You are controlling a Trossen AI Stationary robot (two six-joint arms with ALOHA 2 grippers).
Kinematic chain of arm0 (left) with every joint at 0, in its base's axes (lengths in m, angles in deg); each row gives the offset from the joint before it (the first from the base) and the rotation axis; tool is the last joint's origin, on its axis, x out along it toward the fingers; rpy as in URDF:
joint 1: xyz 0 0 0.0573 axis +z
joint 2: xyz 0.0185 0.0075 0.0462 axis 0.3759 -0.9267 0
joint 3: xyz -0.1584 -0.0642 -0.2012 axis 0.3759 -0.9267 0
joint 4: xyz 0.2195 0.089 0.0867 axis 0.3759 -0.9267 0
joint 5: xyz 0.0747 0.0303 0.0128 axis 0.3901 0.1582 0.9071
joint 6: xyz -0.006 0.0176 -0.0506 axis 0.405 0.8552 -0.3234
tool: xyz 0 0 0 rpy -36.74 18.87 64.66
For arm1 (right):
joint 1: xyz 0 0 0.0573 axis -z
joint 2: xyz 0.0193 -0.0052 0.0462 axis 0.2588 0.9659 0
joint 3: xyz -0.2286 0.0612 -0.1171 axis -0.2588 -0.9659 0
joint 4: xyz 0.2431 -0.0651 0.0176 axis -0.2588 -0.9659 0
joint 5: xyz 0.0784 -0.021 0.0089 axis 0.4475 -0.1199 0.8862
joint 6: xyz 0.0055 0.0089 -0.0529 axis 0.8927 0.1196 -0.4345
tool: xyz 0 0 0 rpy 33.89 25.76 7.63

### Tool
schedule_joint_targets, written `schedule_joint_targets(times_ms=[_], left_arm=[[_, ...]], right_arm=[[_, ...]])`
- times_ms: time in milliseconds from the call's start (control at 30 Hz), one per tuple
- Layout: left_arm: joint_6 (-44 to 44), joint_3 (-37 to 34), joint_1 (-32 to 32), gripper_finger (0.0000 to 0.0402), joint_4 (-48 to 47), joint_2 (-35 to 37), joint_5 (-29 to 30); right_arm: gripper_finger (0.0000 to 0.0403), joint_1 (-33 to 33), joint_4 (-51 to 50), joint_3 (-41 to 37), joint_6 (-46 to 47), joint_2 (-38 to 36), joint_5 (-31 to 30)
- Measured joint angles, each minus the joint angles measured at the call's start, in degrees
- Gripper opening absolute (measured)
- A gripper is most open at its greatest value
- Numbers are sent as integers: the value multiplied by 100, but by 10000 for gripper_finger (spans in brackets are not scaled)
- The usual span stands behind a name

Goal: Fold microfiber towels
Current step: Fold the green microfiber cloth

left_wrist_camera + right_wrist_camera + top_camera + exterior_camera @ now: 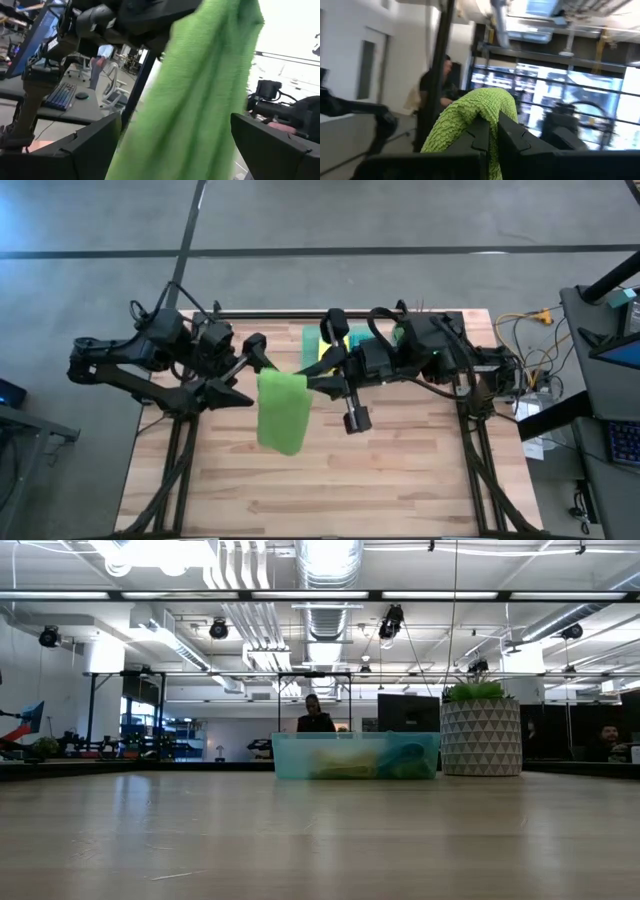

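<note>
A lime green towel [283, 412] is held up over the middle of the table between my two grippers. It does not show in the low view. My right gripper [312, 384] is shut on its upper right part. My left gripper [260, 366] is at its upper left part. In the left wrist view its fingers [95, 145] stand wide apart, with the towel [200, 100] running between them. A yellow towel [332, 346] and other towels lie in the translucent green tray [312, 340] at the far middle. My right gripper pinches a bunched fold of the green towel [487, 107] between its two fingers; the cloth humps over the fingertips [512, 132]. The fingers come from the table's right side. The towel is lifted clear of the table and hangs below. My left gripper has the towel between its spread fingers; whether they touch it, I cannot tell.
The tray [290, 755] stands at the table's far edge in the low view, with a patterned plant pot [482, 735] and a person behind it. The wooden table top [400, 480] lies bare on the near side. Cables and a desk [600, 380] are off the right edge.
</note>
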Motion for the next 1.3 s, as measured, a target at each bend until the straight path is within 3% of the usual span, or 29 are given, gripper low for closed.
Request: schedule_joint_targets(times_ms=[333, 567, 800, 1300], left_arm=[[-50, 23, 9, 360, -33, -1, 746], [-61, 29, 9, 396, -31, 64, 954], [-66, 28, 9, 399, -24, 52, 899], [-201, 20, -2, 400, 22, -36, 195]], right_arm=[[9, -26, -77, -3, 257, -31, 280], [9, -28, -79, 11, 258, -71, 280], [9, -3, -63, 11, 259, -65, 280], [9, 360, -88, -34, 407, -56, 282]])
